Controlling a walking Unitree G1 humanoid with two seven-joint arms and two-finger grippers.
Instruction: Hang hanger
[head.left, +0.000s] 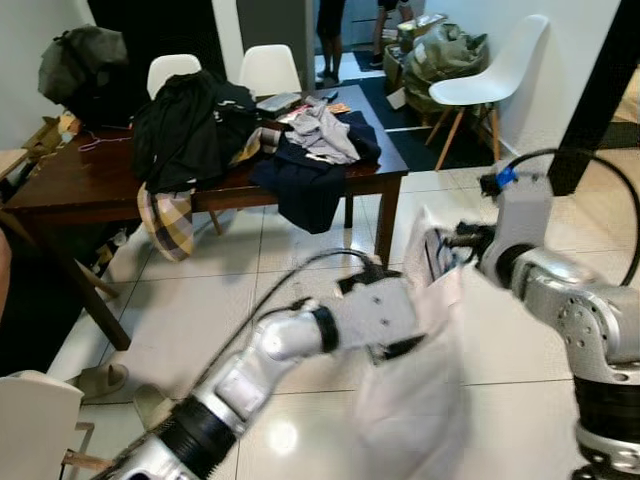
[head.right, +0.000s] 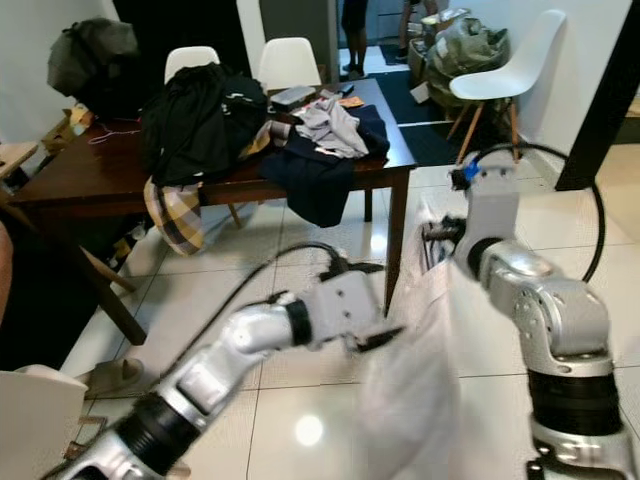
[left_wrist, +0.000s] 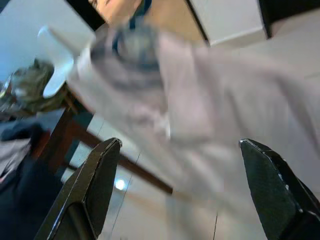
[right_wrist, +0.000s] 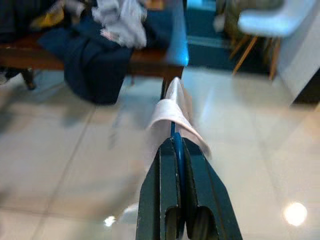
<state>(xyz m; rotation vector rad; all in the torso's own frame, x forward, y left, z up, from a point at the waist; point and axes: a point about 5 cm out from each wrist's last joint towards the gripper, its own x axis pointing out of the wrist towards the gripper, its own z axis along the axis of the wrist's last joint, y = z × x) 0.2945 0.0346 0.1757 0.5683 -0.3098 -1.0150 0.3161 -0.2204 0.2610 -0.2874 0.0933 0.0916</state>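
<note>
A pale, whitish garment (head.left: 418, 395) hangs in front of me, blurred, draped over a thin blue hanger (right_wrist: 176, 150). My right gripper (right_wrist: 175, 142) is shut on the hanger, which sits between its two black fingers with the cloth folded over the tip. In the eye views that gripper (head.left: 441, 246) is held up at the garment's top right. My left gripper (left_wrist: 180, 142) is open, its fingers (left_wrist: 100, 172) spread wide, and the garment (left_wrist: 200, 110) lies just beyond them. From the head camera, the left gripper (head.left: 398, 347) sits against the garment's left side at mid height.
A dark wooden table (head.left: 90, 190) stands ahead on the left, piled with clothes: a black jacket (head.left: 190, 125), a navy garment (head.left: 305, 185), grey cloth (head.left: 322, 130). White chairs (head.left: 495, 75) stand behind it and at the right. Slippers (head.left: 98, 380) lie on the tiled floor.
</note>
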